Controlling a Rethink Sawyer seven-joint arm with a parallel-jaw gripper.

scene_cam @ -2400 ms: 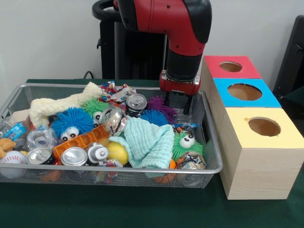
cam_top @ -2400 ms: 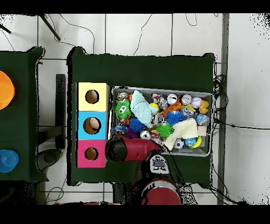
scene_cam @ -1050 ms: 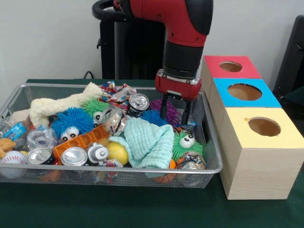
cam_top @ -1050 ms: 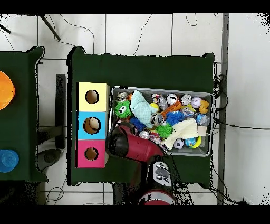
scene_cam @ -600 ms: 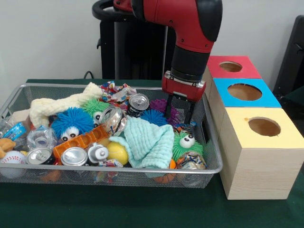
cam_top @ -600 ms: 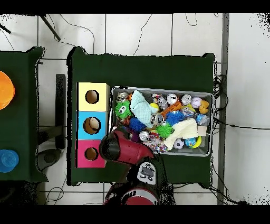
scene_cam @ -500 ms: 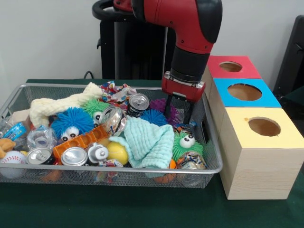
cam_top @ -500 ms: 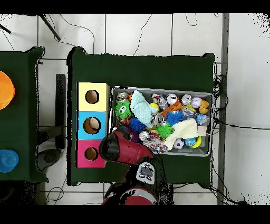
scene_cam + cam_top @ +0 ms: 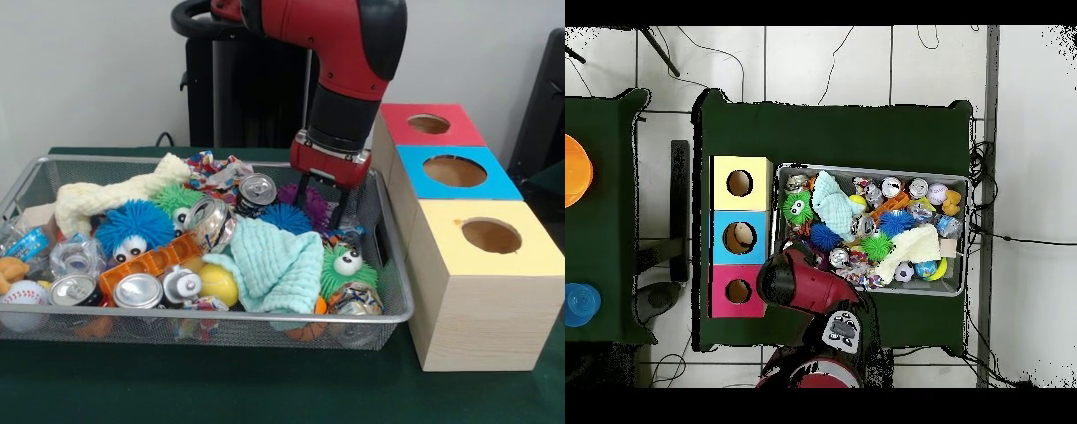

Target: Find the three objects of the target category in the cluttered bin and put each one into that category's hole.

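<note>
My gripper [image 9: 321, 203] hangs open in the far right corner of the wire mesh bin [image 9: 221, 314], its fingers straddling the air just above a purple fuzzy toy [image 9: 297, 196]. Nothing is held. Beside it lie a blue fuzzy ball [image 9: 284, 217], an upright can [image 9: 256, 189] and a green fuzzy toy with eyes [image 9: 346, 265]. Three wooden boxes with holes stand right of the bin: red [image 9: 430, 124], blue [image 9: 455, 170], yellow [image 9: 491, 236]. In the overhead view the arm [image 9: 803, 282] covers the gripper and the bin's lower left corner.
The bin also holds a teal cloth [image 9: 278, 263], a crushed can [image 9: 209, 223], more cans [image 9: 137, 291], a big blue fuzzy toy [image 9: 134, 225], a cream rope bone [image 9: 115, 194], a yellow ball [image 9: 218, 284] and a baseball [image 9: 24, 294]. A tan object shows inside the blue box's hole [image 9: 740, 237].
The gripper stayed low in the bin's far right corner, swung a little toward the boxes, then came back left. It stays open and holds nothing. The bin's objects have not moved.
</note>
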